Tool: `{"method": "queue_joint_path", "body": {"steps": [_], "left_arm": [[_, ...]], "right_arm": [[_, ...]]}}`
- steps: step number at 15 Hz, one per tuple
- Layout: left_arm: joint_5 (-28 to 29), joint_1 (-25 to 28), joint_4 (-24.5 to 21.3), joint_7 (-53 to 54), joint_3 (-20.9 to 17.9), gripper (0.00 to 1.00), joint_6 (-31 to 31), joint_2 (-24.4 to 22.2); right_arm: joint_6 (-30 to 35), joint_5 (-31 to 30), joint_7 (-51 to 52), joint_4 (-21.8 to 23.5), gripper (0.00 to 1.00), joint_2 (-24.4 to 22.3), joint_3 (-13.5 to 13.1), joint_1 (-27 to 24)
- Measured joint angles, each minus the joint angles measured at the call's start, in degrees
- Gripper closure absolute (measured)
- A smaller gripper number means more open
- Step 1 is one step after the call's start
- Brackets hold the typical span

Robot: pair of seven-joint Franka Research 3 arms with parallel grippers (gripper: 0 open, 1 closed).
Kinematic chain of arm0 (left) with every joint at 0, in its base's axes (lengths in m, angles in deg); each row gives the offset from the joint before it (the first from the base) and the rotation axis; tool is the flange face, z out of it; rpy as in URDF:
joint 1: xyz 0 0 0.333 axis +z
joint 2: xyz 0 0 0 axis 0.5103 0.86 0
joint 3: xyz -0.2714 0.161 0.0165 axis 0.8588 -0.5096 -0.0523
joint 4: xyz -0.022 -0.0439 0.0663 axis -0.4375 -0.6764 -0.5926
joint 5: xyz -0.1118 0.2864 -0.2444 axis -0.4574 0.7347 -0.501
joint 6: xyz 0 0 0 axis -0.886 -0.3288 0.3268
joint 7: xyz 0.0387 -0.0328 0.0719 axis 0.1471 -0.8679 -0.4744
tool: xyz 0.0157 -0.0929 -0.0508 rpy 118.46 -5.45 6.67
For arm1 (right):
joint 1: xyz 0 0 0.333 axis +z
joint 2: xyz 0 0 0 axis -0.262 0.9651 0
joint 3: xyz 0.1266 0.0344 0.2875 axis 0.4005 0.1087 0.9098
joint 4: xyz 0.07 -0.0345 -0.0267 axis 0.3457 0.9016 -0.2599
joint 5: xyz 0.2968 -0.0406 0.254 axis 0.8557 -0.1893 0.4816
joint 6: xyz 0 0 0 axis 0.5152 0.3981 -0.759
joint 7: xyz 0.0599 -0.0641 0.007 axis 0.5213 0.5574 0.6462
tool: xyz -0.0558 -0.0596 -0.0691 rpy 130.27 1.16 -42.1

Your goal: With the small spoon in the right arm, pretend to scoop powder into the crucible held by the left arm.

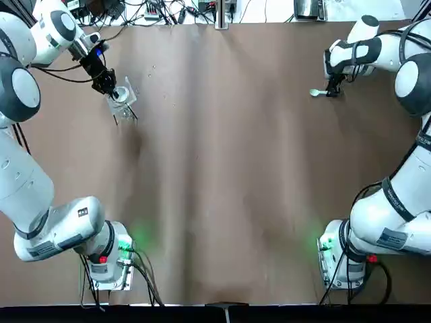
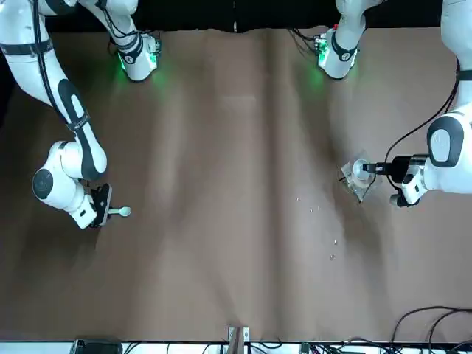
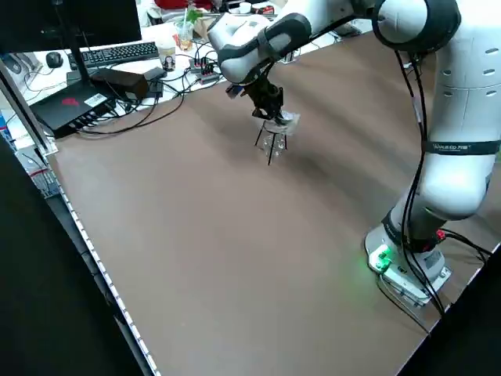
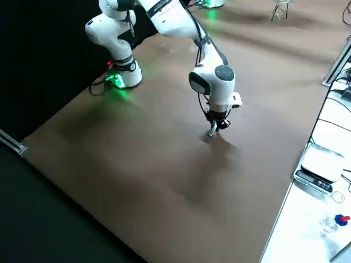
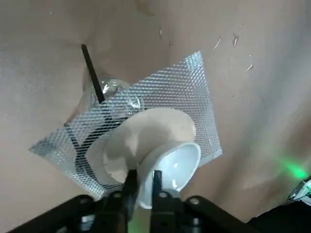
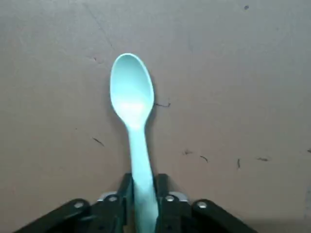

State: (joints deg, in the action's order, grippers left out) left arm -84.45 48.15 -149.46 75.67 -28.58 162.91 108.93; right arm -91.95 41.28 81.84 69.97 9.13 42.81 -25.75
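Near the far right corner of the surface [image 1: 222, 168] the right jaws pinch the spoon [image 6: 132, 97] by the end of its handle, so that the oval bowl sticks out clear in front, hollow side up, ready to dip and carry; it hangs low over the bare brown top, level with it. The spoon is pale mint, smooth and slightly glossy, most likely plastic. Near the far left corner the left jaws are pressed on the rim of the crucible [image 5: 167, 158], one inside the wall and one outside, a hold that leaves most of its mouth free for the spoon. The crucible is a small white glazed cup, tipped to one side, at a square of bright wire mesh [image 5: 194, 92] with a pale round patch at its middle; whether it touches the mesh I cannot tell. The mesh sits on thin black legs [image 3: 270, 149] with a clear glass thing [image 5: 109, 90] beneath. Spoon and crucible are well apart, so both grasps look made and the meeting over the middle is not yet begun
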Motion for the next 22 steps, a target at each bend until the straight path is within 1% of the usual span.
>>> {"method": "queue_joint_path", "body": {"steps": [2,5,6,8,11,15,16,17,18,20,22], "left_arm": [[0.0,0.0,0.1,-0.1,0.0,0.93,0.0,0.0],[0.0,0.0,0.8,-0.6,0.0,0.93,0.0,0.0],[-0.1,0.0,1.2,-1.1,0.1,0.93,0.0,0.0],[-0.4,0.0,2.4,-3.4,1.4,0.93,0.0,0.0],[-4.3,-0.5,3.7,-7.0,4.4,0.93,0.0,0.0],[-10.1,-2.6,3.7,-7.9,6.1,0.93,2.5,0.0],[-11.2,-3.8,3.5,-8.5,6.3,0.93,4.0,0.1],[-13.6,-7.5,3.3,-11.2,6.5,0.93,8.3,0.4],[-14.2,-9.9,3.2,-13.2,6.6,0.93,10.6,0.7],[-14.6,-14.5,3.2,-17.0,6.7,0.93,14.8,1.4],[-14.7,-17.9,3.2,-20.4,6.8,0.93,17.4,1.9]], "right_arm": [[0.3,0.0,0.0,-0.1,0.80,0.0,-0.1,0.0],[0.6,0.0,-0.1,-0.2,0.80,0.0,-0.5,0.0],[1.3,0.0,-0.1,-0.4,0.80,0.0,-0.8,0.0],[4.7,0.0,-0.1,-1.7,0.80,0.0,-1.5,-0.1],[10.8,0.0,-0.8,-4.7,0.80,0.0,-1.6,0.0],[17.6,0.0,-6.0,-6.5,0.80,0.0,-1.1,0.6],[20.0,0.1,-7.6,-7.1,0.80,-0.1,-1.0,1.0],[25.6,0.2,-11.7,-8.6,0.80,-0.5,-0.7,2.5],[28.9,0.2,-14.4,-9.4,0.80,-1.1,-0.6,3.8],[35.0,0.8,-20.2,-10.6,0.80,-3.0,-0.4,7.1],[39.1,3.2,-25.6,-10.9,0.80,-5.1,-0.3,10.5]]}}
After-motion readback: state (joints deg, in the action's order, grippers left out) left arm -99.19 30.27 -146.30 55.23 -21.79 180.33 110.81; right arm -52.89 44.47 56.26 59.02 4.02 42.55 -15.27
